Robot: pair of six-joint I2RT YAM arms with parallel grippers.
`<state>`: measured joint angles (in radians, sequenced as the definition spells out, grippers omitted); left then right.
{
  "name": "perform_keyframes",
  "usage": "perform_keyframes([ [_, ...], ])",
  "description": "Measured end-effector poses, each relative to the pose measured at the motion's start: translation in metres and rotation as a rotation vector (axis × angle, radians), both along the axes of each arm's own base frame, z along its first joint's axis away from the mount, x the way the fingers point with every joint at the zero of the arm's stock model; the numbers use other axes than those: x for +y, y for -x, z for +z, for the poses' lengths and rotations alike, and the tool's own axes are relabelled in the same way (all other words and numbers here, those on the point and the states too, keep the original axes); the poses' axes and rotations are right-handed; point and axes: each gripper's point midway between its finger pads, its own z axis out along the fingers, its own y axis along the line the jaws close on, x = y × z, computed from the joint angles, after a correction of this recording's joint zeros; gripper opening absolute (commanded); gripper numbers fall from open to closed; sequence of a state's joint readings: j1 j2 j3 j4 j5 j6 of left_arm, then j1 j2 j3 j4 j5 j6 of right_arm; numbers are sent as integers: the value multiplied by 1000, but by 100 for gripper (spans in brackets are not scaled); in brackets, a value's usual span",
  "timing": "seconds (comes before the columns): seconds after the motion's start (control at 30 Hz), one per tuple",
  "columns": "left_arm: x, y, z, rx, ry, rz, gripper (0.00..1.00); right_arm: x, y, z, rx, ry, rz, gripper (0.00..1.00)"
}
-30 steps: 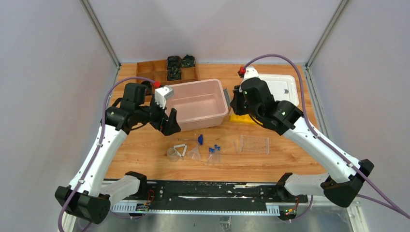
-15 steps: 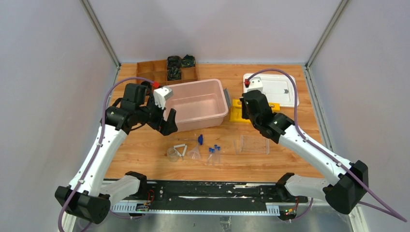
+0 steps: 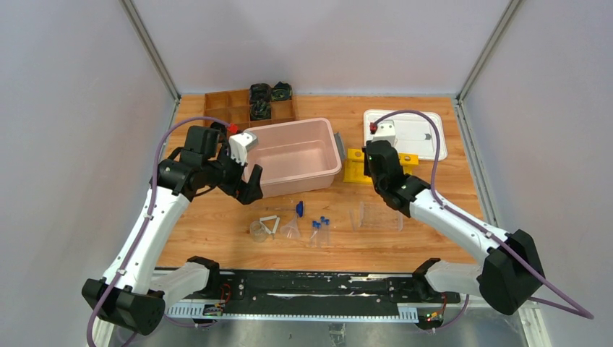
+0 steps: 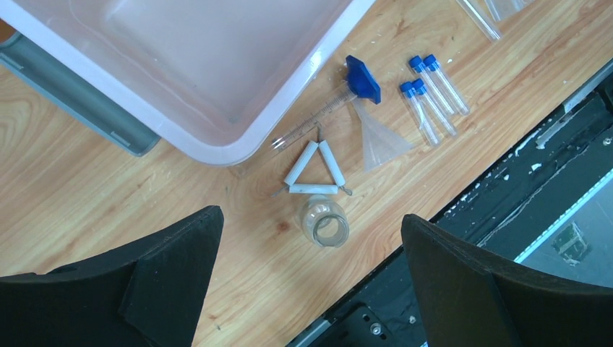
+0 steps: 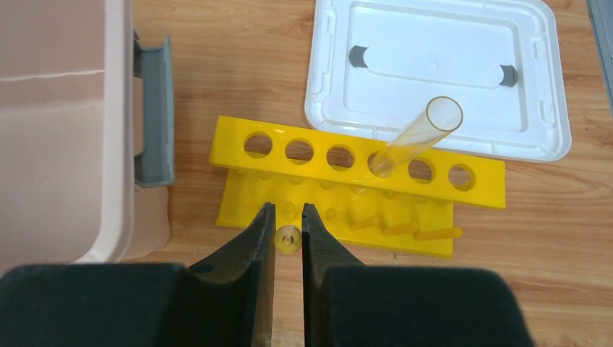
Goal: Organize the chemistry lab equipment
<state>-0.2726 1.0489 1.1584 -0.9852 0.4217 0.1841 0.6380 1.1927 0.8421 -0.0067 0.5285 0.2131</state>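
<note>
Right gripper (image 5: 288,207) stood narrowed to a slit on a small thin tube, held up above the yellow holed tube rack (image 5: 278,150). One clear tube (image 5: 416,137) leaned in the rack's fourth hole, with the white lid (image 5: 434,43) just beyond. Left gripper (image 4: 311,214) hung wide and empty above the white wire triangle (image 4: 312,189) and small clear beaker (image 4: 325,225), beside the pink bin (image 4: 285,97).

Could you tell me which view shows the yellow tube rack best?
Right wrist: the yellow tube rack is close, all six holes visible. Top external shows it small, partly behind the right arm; left wrist misses it.
</note>
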Motion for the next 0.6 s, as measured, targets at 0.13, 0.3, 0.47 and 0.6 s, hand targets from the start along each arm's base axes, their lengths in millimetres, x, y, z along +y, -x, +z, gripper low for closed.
perform_keyframes([
  [0.13, 2, 0, -1, -2, -10, -1, 100, -7, -4, -11, 8, 4, -22, 0],
  [0.3, 3, 0, -1, -8, -19, -5, 100, -4, -7, -11, -4, -13, -20, 0],
  [0.47, 3, 0, -1, -12, -24, -8, 100, -4, -8, -16, -6, -24, -23, 0],
  [0.6, 3, 0, -1, -13, -24, -10, 100, -5, -8, -26, 13, -23, -30, 0],
])
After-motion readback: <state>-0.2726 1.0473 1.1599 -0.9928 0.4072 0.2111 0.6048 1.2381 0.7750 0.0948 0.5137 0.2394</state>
